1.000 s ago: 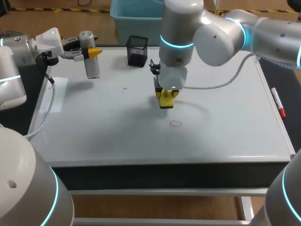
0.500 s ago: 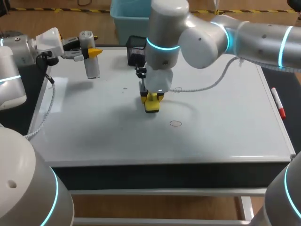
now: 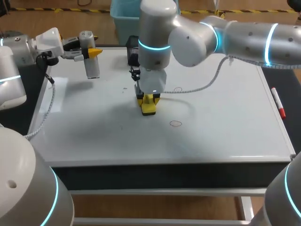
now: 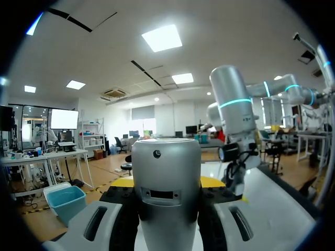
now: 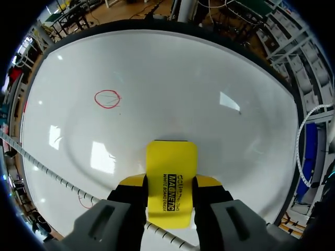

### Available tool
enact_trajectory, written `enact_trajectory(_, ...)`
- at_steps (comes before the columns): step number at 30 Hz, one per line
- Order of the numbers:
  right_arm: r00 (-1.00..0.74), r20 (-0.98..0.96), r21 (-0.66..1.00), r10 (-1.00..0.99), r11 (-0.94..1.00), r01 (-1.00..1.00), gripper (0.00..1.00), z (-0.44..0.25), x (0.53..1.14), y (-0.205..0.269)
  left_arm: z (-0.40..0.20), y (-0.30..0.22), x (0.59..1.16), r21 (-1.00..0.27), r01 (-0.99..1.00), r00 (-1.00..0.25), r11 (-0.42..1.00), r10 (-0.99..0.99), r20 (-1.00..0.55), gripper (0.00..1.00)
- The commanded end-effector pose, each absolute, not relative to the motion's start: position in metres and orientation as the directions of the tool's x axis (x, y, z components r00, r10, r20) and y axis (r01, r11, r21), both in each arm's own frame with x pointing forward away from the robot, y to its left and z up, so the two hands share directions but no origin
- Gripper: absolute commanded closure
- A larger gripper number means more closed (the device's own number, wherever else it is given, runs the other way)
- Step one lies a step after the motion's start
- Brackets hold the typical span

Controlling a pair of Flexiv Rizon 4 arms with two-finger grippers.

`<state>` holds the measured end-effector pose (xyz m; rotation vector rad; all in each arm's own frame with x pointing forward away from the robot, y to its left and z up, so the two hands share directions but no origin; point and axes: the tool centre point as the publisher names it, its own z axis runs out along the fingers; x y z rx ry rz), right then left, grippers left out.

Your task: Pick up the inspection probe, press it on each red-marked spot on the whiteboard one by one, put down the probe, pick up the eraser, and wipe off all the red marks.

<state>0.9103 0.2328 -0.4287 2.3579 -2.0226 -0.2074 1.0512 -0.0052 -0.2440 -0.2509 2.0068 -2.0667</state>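
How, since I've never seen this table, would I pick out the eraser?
On the big whiteboard, follow the right arm down to its pincer near the middle. The eraser is the flat yellow block clamped there, unlike the silver cylindrical probe at the far-left corner.

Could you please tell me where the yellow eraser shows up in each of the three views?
Head view: the eraser sits in the right gripper, near the middle of the whiteboard.
Left wrist view: only a bit of it shows, at the right gripper, beyond the inspection probe.
Right wrist view: the eraser is clamped between the gripper's fingers.
Shared landmark: the whiteboard.
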Motion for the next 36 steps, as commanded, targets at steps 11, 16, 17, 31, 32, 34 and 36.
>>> enact_trajectory(11,0.081,-0.056,0.097,-0.995,-0.086,-0.991,1.00,-0.428,0.910,0.196,-0.243,-0.005,1.051,-0.998,0.058,-0.954,-0.021,-0.295,-0.050,1.00)
enact_trajectory(16,0.057,-0.047,0.083,-0.997,-0.061,-0.995,1.00,-0.424,0.911,0.185,-0.243,-0.005,1.051,-0.998,0.058,-0.954,-0.021,-0.295,-0.050,1.00)
enact_trajectory(17,0.055,-0.047,0.082,-0.997,-0.058,-0.995,1.00,-0.424,0.911,0.183,-0.243,-0.005,1.051,-0.998,0.058,-0.954,-0.021,-0.295,-0.050,1.00)
enact_trajectory(31,0.061,-0.066,0.034,-0.996,-0.063,-0.997,1.00,-0.395,0.918,0.166,-0.243,-0.005,1.051,-0.998,0.058,-0.954,-0.021,-0.295,-0.050,1.00)
enact_trajectory(32,0.057,-0.075,0.036,-0.996,-0.060,-0.998,1.00,-0.393,0.920,0.163,-0.243,-0.005,1.051,-0.998,0.058,-0.954,-0.021,-0.295,-0.050,1.00)
enact_trajectory(34,0.059,-0.058,0.027,-0.997,-0.061,-0.998,1.00,-0.391,0.922,0.160,-0.243,-0.005,1.051,-0.998,0.058,-0.954,-0.021,-0.295,-0.050,1.00)
enact_trajectory(36,0.060,-0.055,0.025,-0.997,-0.062,-0.998,1.00,-0.389,0.925,0.157,-0.243,-0.005,1.051,-0.998,0.058,-0.954,-0.021,-0.295,-0.050,1.00)
